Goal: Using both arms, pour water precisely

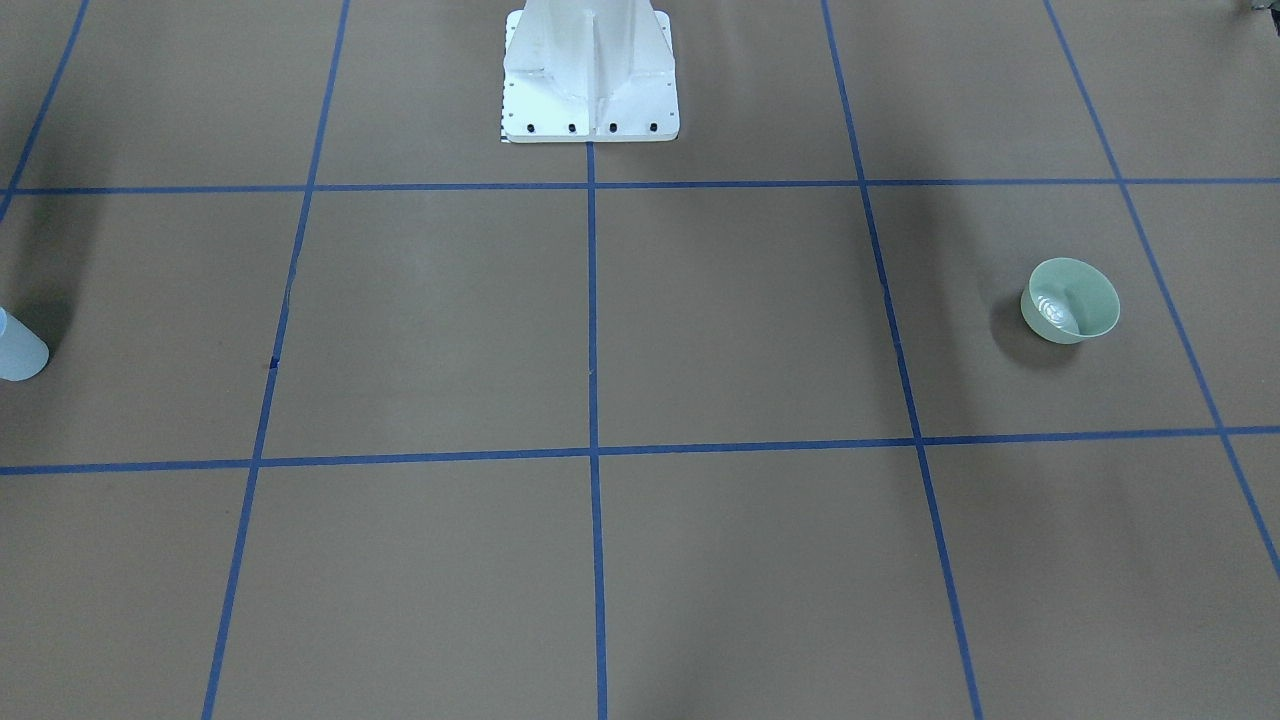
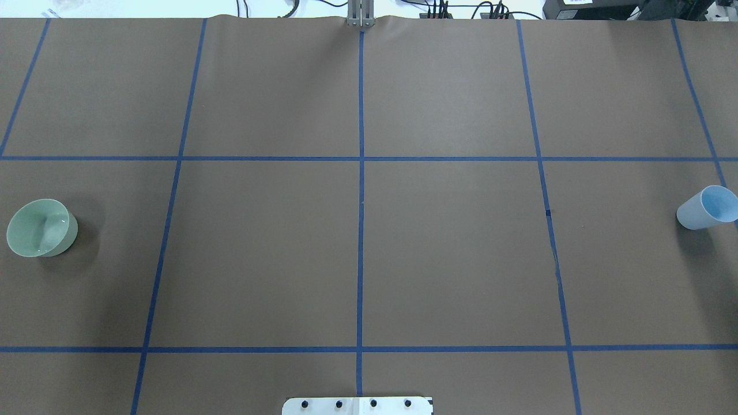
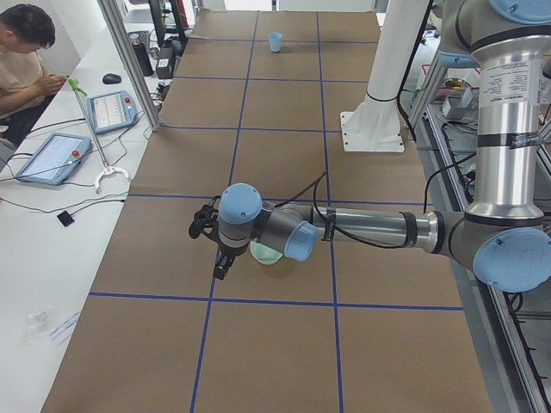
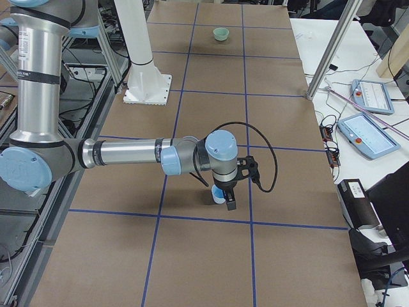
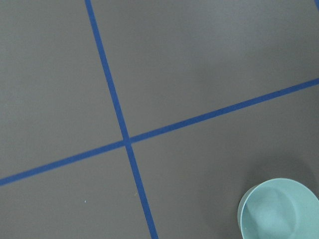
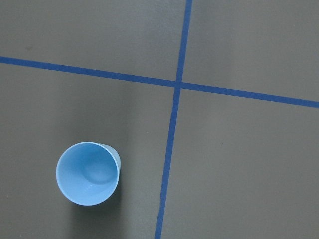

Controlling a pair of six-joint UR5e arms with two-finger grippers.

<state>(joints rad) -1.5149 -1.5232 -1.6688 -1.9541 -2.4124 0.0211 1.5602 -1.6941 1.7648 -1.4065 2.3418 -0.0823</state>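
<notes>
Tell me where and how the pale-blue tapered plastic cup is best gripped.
Likely its side wall near mid-height, approached level from the side: the cup stands upright, mouth open upward, walls tapering downward, nothing touching it.

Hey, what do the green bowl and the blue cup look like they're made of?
The green bowl looks like glazed ceramic or hard glossy plastic: it is smooth, with bright glints inside, partly from the water. The blue cup is probably thin matte plastic, going by its even colour, soft sheen and thin rim.
</notes>
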